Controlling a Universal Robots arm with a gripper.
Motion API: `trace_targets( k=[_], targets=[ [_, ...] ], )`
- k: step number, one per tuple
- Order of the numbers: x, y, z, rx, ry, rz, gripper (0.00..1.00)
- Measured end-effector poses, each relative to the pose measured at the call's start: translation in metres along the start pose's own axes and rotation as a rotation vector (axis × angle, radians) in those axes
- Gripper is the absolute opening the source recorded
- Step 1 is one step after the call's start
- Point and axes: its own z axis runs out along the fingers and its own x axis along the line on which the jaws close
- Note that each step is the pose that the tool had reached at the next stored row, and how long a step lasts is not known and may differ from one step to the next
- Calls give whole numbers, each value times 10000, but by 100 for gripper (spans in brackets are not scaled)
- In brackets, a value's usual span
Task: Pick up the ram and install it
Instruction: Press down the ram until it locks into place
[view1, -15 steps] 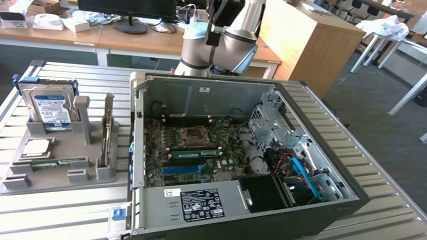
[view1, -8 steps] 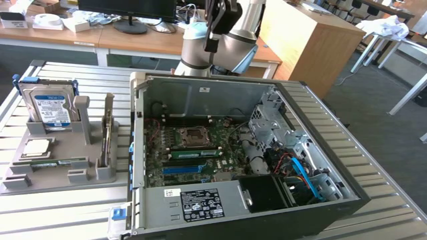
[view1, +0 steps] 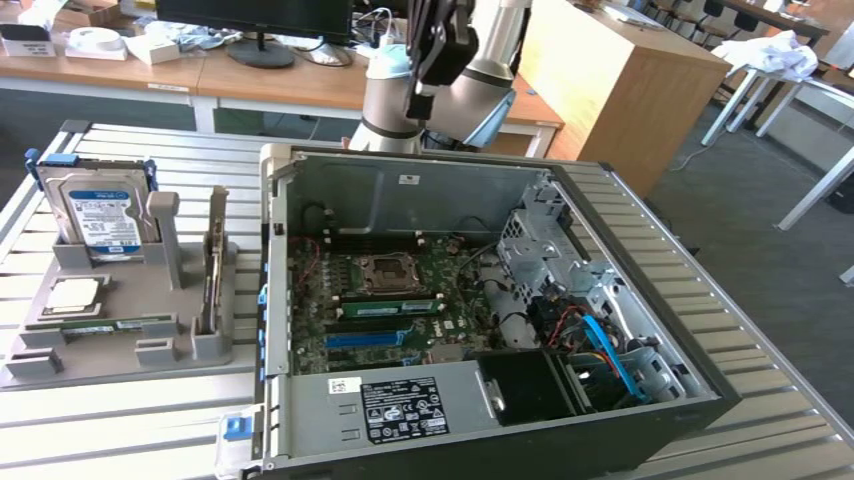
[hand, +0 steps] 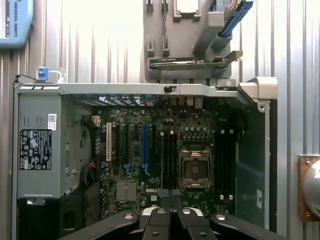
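A ram stick (view1: 100, 325), long, thin and green, lies flat in the grey holder (view1: 120, 350) at the exterior view's left, beside the open computer case (view1: 641, 300). In the wrist view it is a thin strip (hand: 164, 25) on that holder. A second green stick (view1: 387, 306) stands in a slot on the motherboard (hand: 150, 150), next to the processor socket (hand: 195, 167). My gripper (hand: 170, 197) hangs high above the case's far wall, shut, with nothing between its fingers. In the exterior view the gripper (view1: 430, 95) is well apart from both sticks.
The holder also carries a silver hard drive (view1: 94, 215), a square processor chip (view1: 74, 293) and an upright card (view1: 214, 270). The case sits on a slatted metal table (view1: 747, 400). A power supply (view1: 387, 405) and blue cables (view1: 601, 345) fill the case's near end.
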Motion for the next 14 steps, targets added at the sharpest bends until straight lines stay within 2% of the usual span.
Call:
trace_targets(
  k=[14],
  targets=[
    [0, -7, 254, 1, 0, -1, 10]
  ],
)
